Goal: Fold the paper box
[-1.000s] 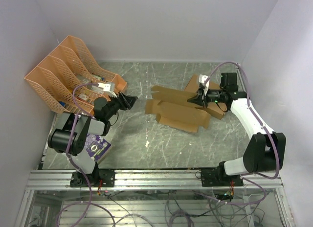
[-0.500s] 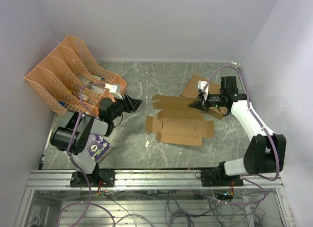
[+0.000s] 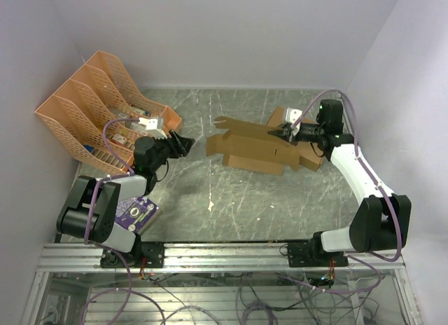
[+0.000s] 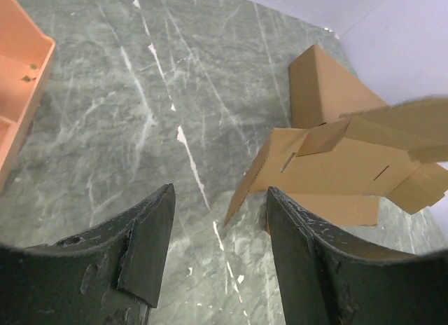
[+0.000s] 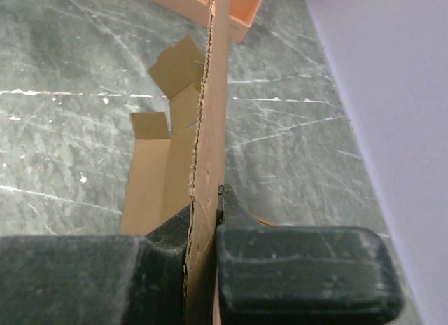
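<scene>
The right pincer is clamped on the right edge of the paper box, which is tilted over the worktop with its long axis left-to-right, its free left end facing the open, empty left pincer nearby.
</scene>
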You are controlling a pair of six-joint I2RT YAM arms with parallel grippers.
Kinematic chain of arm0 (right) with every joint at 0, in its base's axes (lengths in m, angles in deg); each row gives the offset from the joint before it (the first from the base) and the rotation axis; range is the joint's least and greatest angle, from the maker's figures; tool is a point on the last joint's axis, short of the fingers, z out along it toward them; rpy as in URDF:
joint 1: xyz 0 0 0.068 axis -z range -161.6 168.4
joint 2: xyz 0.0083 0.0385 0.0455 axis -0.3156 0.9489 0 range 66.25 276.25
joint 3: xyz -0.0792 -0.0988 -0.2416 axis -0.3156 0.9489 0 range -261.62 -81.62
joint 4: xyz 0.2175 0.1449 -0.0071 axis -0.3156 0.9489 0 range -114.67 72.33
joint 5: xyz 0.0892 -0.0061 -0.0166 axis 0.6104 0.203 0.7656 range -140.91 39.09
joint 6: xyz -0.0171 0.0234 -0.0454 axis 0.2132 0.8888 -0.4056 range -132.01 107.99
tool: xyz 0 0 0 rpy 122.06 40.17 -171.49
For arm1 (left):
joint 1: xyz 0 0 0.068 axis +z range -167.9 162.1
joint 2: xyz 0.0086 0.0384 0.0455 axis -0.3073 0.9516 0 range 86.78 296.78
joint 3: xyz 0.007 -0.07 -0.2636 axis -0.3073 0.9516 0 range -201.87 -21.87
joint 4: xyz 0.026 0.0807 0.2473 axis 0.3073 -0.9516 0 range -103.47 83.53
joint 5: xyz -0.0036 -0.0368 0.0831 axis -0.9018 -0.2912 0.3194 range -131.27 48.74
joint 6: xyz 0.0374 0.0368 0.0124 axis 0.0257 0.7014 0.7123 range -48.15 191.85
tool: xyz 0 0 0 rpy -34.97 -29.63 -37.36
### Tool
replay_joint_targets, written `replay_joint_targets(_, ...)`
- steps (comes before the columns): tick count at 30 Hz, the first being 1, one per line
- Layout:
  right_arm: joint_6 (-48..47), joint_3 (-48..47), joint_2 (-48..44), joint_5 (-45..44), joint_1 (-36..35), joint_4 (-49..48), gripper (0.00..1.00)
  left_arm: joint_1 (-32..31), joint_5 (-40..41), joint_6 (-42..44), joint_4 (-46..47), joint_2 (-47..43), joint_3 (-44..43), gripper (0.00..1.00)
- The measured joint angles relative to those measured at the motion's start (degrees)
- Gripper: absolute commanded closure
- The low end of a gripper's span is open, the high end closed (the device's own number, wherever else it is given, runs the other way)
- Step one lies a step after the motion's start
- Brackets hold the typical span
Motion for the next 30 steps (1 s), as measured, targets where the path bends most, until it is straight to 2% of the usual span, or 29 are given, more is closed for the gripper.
replay_joint_targets(5,-4.20,8.35,-1.20,-1.57,-2.82,-1.62,1.00,0.57,0.48,0.59,-2.51,0.09,-0.02,0.34)
replay_joint_targets(10,-7.34,10.56,-2.54,-3.30,-5.66,0.04,1.00,0.57,0.42,-0.68,-2.27,0.74,-0.02,0.34)
replay_joint_targets(17,-4.22,13.25,-5.01,-5.20,-7.43,-1.14,1.00,0.57,-0.09,-2.93,-3.69,-0.02,0.00,0.33)
replay_joint_targets(20,-1.40,11.17,-2.99,-6.58,-7.43,-1.01,1.00,0.57,-0.46,-3.61,-6.51,-2.45,0.00,0.33)
replay_joint_targets(26,2.25,-4.20,5.66,-8.96,-7.48,0.66,1.00,0.57,-0.42,-3.74,-13.68,-7.06,-2.40,0.33)
replay_joint_targets(30,0.70,-1.92,1.64,-8.90,-8.07,-1.38,1.00,0.57,-0.37,-3.80,-14.88,-9.31,-2.43,0.33)
